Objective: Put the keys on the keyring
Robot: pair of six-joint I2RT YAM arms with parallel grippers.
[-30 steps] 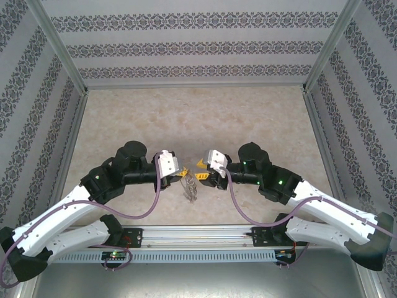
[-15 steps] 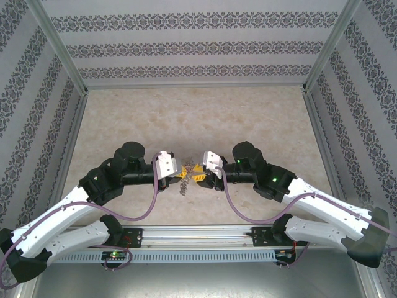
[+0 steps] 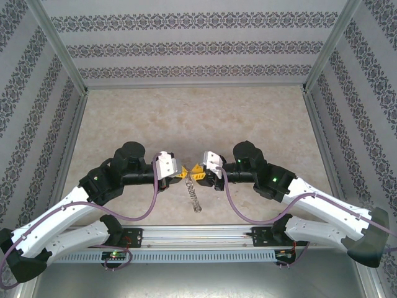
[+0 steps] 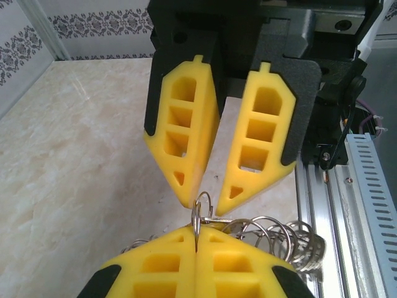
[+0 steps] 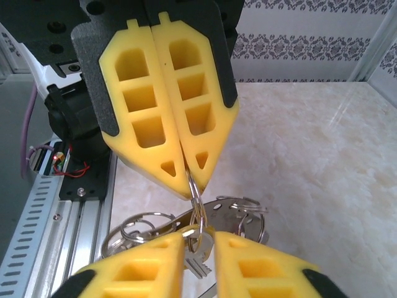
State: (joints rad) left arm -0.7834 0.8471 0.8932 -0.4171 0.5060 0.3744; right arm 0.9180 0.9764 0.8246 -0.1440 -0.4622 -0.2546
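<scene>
Above the table's near middle my two grippers meet tip to tip. My left gripper (image 3: 180,172) (image 4: 197,233) is shut on the keyring (image 4: 201,208) (image 5: 196,198), a thin silver split ring standing on edge. A chain of further silver rings (image 3: 194,196) (image 4: 279,233) and a flat perforated metal piece (image 5: 229,208) hang below it. The keys here are one small silver key (image 5: 197,251), teeth pointing down, touching the ring. My right gripper (image 3: 197,174) (image 5: 198,234) has its jaws a narrow gap apart, and the key's head fills that gap.
The pale marble tabletop (image 3: 198,118) stretches away behind the grippers. An aluminium rail (image 3: 198,236) (image 4: 353,205) runs along the near edge under both arms. Patterned walls (image 3: 198,43) close in the back and sides. Purple cables (image 3: 155,198) loop off each wrist.
The right gripper slid left to meet the left gripper and its jaws narrowed round the key. The hanging chain of rings swung and now trails lower toward the near rail.
</scene>
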